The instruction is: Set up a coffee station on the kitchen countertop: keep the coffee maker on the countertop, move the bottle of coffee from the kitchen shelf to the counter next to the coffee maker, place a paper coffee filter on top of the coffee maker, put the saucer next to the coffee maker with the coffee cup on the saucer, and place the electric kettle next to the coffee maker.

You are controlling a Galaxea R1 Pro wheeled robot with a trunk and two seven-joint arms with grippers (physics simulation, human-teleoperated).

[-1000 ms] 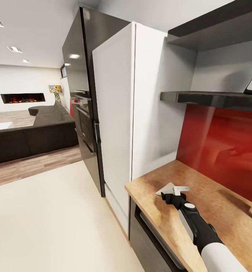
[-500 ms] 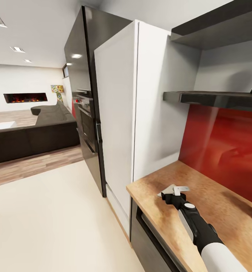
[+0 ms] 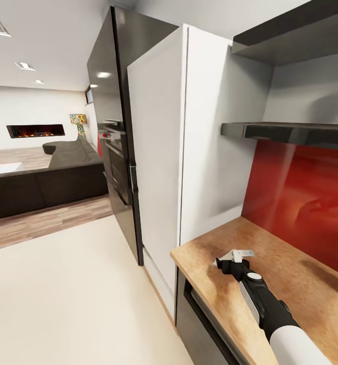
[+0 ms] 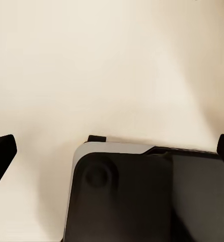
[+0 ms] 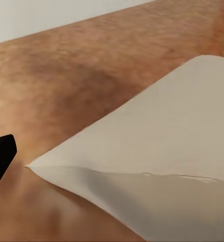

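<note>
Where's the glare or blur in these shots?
Head view: ceiling-light reflections gleam on the glossy black fridge and a pale streak crosses the red backsplash. Right wrist view: the paper coffee filter is close and soft-edged. Left wrist view: floor unevenly lit, with a bright patch and soft shadows.

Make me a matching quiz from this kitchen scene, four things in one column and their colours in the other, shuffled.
Things:
1. backsplash
2. kitchen countertop
3. kitchen shelf
4. paper coffee filter

Colours:
A. light wood-look brown
B. white
C. red
D. black

Pairs: 1-C, 2-A, 3-D, 4-B
</note>
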